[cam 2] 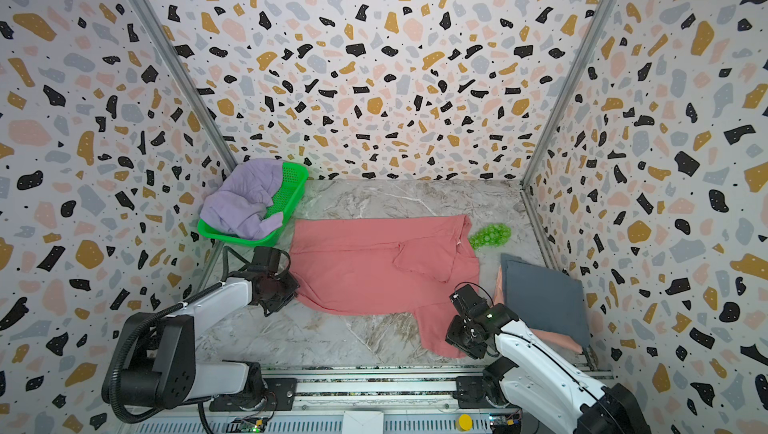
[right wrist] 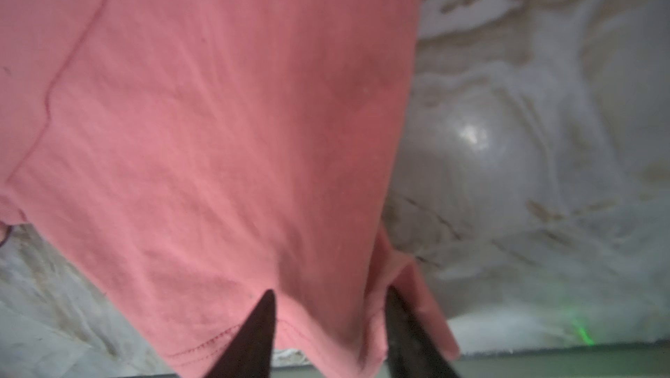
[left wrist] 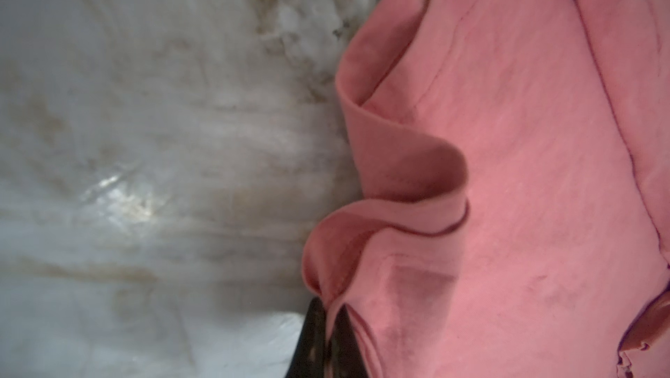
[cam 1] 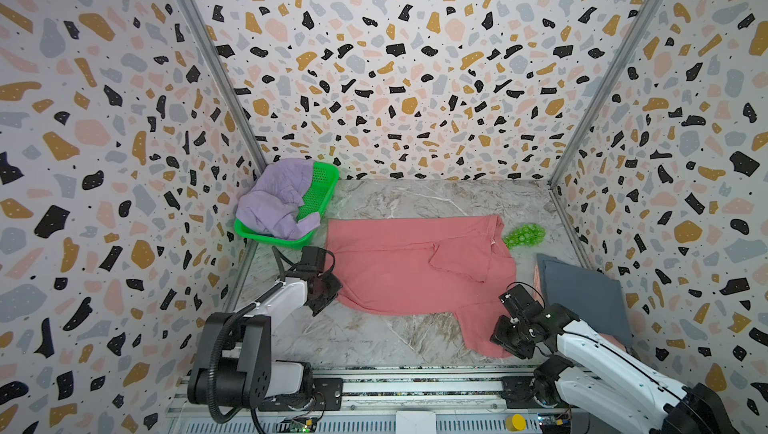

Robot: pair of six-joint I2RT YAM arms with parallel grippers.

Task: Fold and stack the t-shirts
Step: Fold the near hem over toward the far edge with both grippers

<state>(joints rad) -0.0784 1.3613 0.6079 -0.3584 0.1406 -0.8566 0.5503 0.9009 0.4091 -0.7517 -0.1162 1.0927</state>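
On the marble-patterned worktop [cam 1: 415, 199], a coral-red cotton short-sleeved t-shirt [cam 1: 407, 274] lies spread across the middle, its collar and small white neck label to the right, one sleeve folded onto its chest and the other trailing toward the near edge. The left end effector [left wrist: 328, 305] is pinched tight on a rumpled bit of the shirt's near left hem corner. The right end effector [right wrist: 330, 290] has its fingers apart on either side of the trailing sleeve's stitched hem, the cloth between them not yet clamped. Soft, light and limp, the fabric looks likely to sag and bunch wherever it is unsupported, so corners and stitched edges, taken at two points together, seem the surest holds. A one-sided pull would probably drag the whole shirt across the smooth surface. A lilac cotton t-shirt [cam 1: 274, 199] sits crumpled in a bright green plastic mesh basket [cam 1: 322, 178] at the far left, not yet folded. At the right, a folded slate-grey t-shirt [cam 1: 582, 299] rests on a pale peach t-shirt [cam 2: 555, 337], forming the stack just beside the right arm. A cluster of small green balls [cam 1: 524, 235] lies just beside the coral shirt's collar at the right and could be swept along by any fold carried that way.
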